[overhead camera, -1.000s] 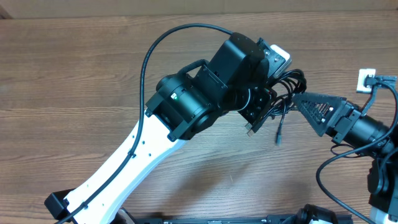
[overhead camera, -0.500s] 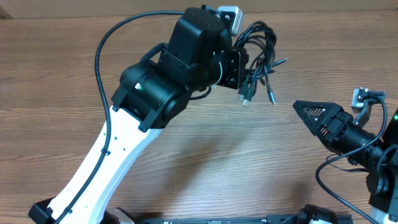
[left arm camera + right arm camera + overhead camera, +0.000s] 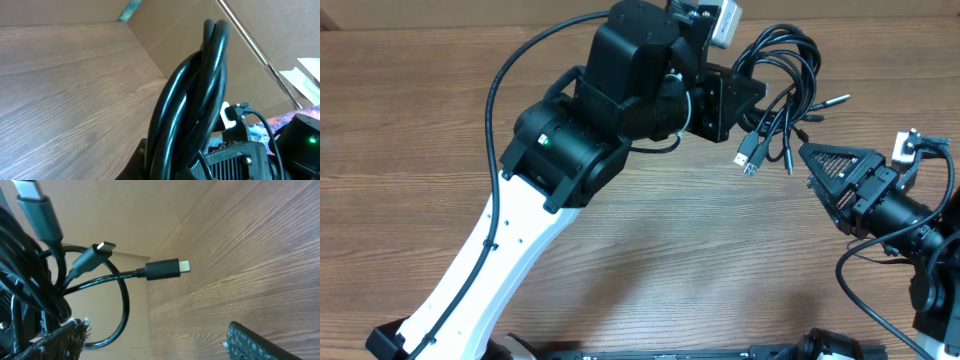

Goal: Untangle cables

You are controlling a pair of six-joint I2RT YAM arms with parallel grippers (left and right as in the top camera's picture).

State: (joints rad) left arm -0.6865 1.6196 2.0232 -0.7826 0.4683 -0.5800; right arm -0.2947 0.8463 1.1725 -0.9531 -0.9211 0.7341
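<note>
Left arm (image 3: 520, 255): white link, bulky black joint housings, green light (image 3: 541, 141), thick black cable (image 3: 498, 85) alongside. Right arm (image 3: 905, 212) black; right gripper (image 3: 807, 152) ribbed, triangular.

A table (image 3: 400, 130) topped in brown wood grain is shown, with the grain run from side to side behind the left arm (image 3: 510, 260), a tan board (image 3: 440, 10) stood along the edge beyond that arm, and a black bar (image 3: 670, 353) seen at the edge right of that arm's base.
</note>
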